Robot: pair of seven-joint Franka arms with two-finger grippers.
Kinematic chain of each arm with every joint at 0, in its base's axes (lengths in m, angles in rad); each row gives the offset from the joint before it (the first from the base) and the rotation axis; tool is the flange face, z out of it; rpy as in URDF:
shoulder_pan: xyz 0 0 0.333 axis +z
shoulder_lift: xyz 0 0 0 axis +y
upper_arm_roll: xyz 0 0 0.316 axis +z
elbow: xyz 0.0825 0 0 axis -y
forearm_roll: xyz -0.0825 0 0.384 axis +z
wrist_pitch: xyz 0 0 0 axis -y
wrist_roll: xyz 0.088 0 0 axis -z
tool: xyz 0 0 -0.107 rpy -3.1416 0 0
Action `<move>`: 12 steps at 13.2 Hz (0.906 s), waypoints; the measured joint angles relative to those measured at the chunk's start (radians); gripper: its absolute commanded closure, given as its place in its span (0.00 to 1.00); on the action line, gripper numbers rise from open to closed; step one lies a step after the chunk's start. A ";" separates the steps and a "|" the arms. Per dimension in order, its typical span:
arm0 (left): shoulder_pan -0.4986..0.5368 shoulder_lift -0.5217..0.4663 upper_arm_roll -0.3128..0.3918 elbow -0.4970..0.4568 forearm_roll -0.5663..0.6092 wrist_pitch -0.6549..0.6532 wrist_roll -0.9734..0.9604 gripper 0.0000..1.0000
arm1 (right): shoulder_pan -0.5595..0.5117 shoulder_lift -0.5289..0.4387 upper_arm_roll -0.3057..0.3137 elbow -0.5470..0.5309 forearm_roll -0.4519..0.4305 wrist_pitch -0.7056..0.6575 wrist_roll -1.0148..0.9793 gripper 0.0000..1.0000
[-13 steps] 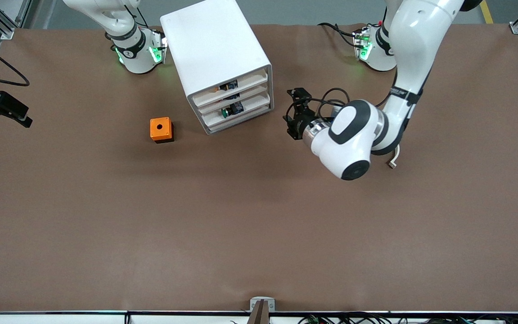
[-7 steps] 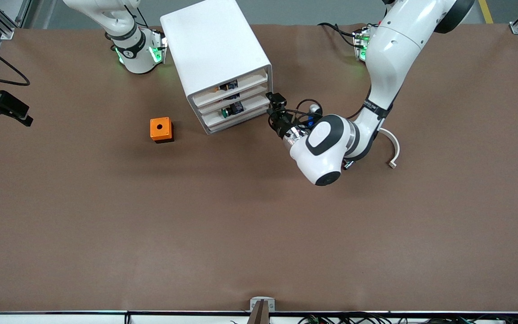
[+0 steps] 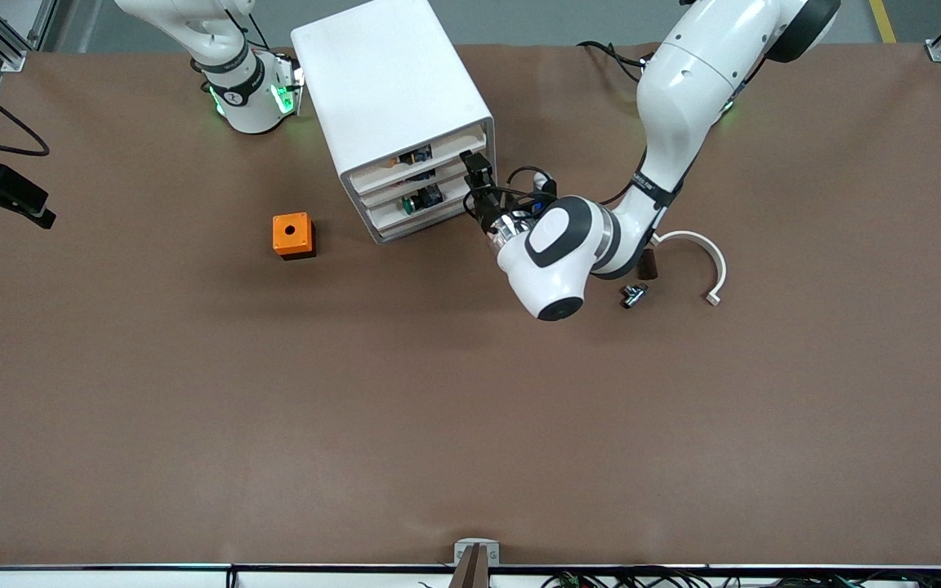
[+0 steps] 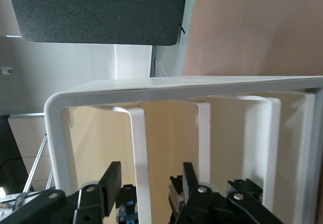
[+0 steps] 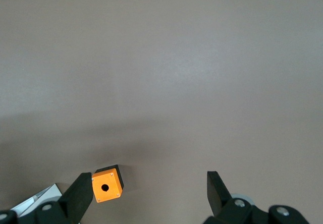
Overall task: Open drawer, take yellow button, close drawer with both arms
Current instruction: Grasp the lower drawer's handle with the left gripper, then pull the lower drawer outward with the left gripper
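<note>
Cabinet (image 3: 393,90) between arm bases, cube (image 3: 292,234) beside it, nearer camera

Left gripper (image 4: 150,188), black fingers (image 4: 111,182) apart, straddles a white plastic drawer front lip (image 4: 140,158) of the white box cabinet (image 4: 58,128).

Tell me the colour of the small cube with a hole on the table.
Orange on top, with a black base, the small cube shows best in the front view.

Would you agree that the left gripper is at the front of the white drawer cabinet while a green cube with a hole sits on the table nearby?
Not quite: the cube is orange, not green, as the front view shows. The left gripper is indeed at the front of the white drawer cabinet.
</note>
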 measured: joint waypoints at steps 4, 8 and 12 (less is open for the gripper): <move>-0.027 0.009 0.000 0.000 -0.028 0.000 0.000 0.79 | 0.000 0.000 0.000 0.000 0.000 -0.001 0.000 0.00; -0.036 0.009 0.001 0.004 -0.033 -0.003 -0.007 0.96 | 0.000 0.000 0.002 0.000 0.000 -0.002 0.003 0.00; -0.020 0.008 0.025 0.020 -0.034 -0.002 -0.010 0.96 | 0.000 0.000 0.008 0.000 0.000 -0.002 0.033 0.00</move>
